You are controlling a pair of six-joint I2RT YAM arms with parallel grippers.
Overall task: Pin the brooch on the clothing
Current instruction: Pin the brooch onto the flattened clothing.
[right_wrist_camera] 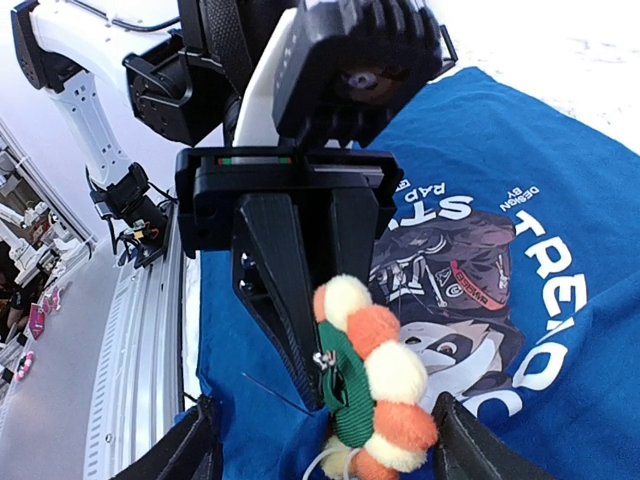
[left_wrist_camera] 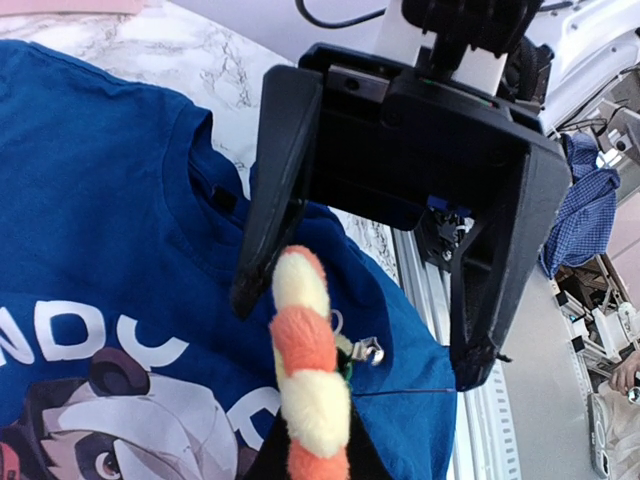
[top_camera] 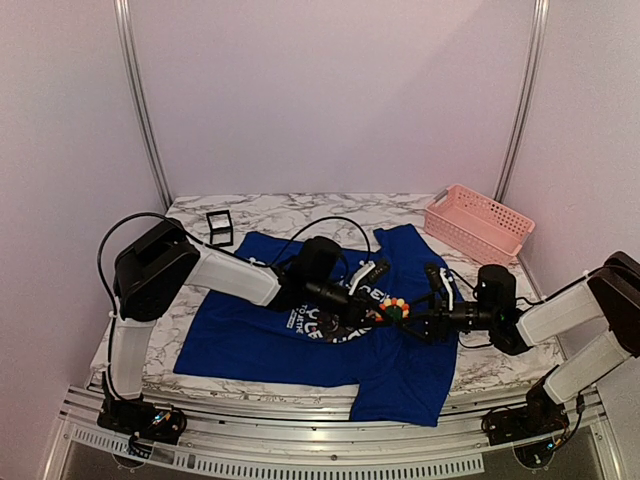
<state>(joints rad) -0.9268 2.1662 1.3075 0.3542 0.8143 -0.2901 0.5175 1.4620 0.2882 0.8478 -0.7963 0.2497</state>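
Top external view has both arms meeting over the middle of the marble bench [top_camera: 300,208], with the blue T-shirt [top_camera: 250,345] spread flat beneath them, a pink basket [top_camera: 478,222] off at 1 o'clock and a small black box [top_camera: 220,228] at 11 o'clock. The brooch [right_wrist_camera: 385,375] is not on the cloth yet. It hangs in the air just to the 3 o'clock side of the panda print, clamped at its edge in the left pincer [right_wrist_camera: 305,370], whose fingers are pressed together on it. The right pincer [left_wrist_camera: 360,338] faces it from the other side with its fingers spread well apart, one tip just beside the petals, and I see nothing held in it. From where I stand the brooch looks like a ring of fuzzy little balls on a green strap [right_wrist_camera: 350,400], so I judge it very light and squashy, and likely to twist or slip if pinched only by the fluff. The firmer hold would be the strap or the small metal clasp [right_wrist_camera: 325,360] at its back. That clasp looks thin and easy to bend. The shirt is limp cotton that will bunch and lift with the pin unless it is pressed down nearby.
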